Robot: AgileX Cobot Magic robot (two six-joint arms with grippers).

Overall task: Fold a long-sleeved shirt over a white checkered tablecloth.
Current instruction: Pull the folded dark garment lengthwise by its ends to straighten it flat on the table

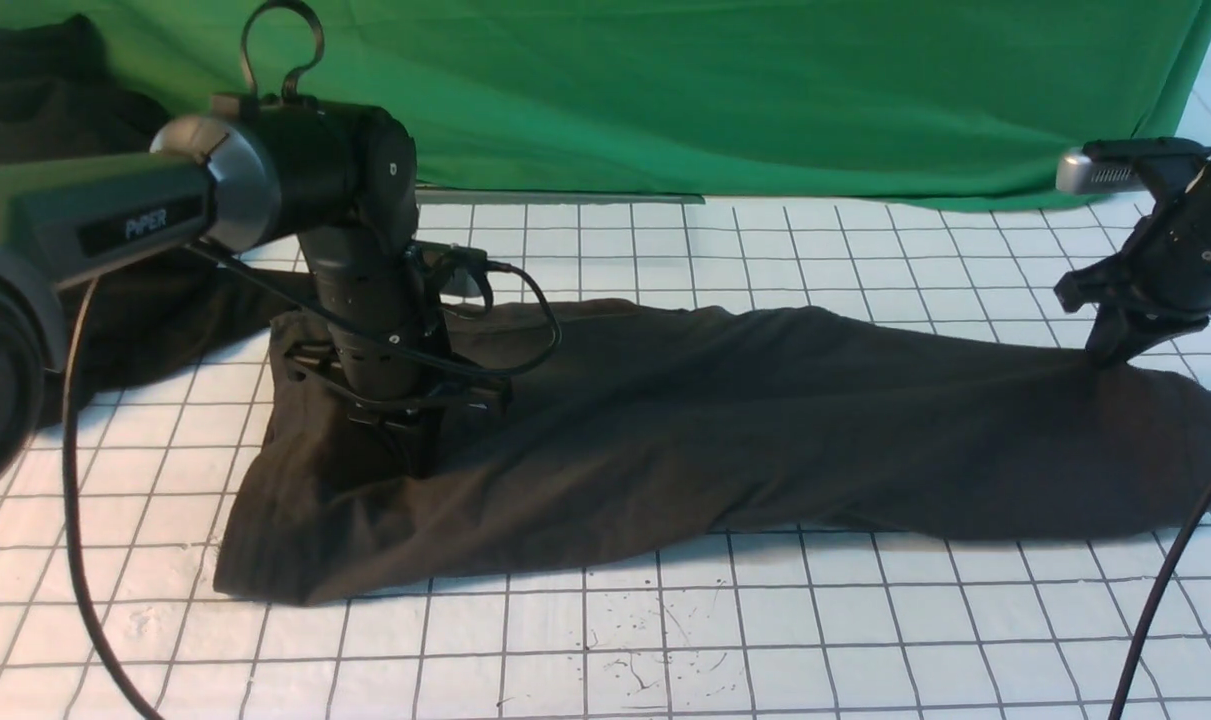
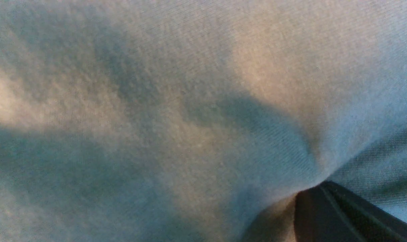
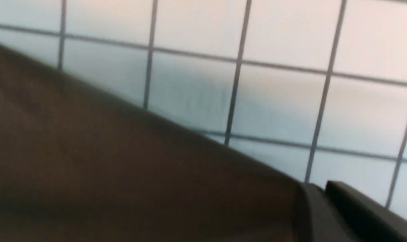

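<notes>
shirt lies long axis left-to-right on tablecloth; left claw clamped on its left end, right claw pinching far edge at right end.

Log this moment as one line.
left gripper: shut on long-sleeved shirt | right gripper: shut on shirt edge | shirt: lying on white checkered tablecloth

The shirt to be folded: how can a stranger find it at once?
Look at the white checkered tablecloth before the green curtain. In its middle lies the shirt, a long dark brown band of cloth, with the left claw and the right claw pinching it. The other dark heap lies far left, touched by no claw.
</notes>
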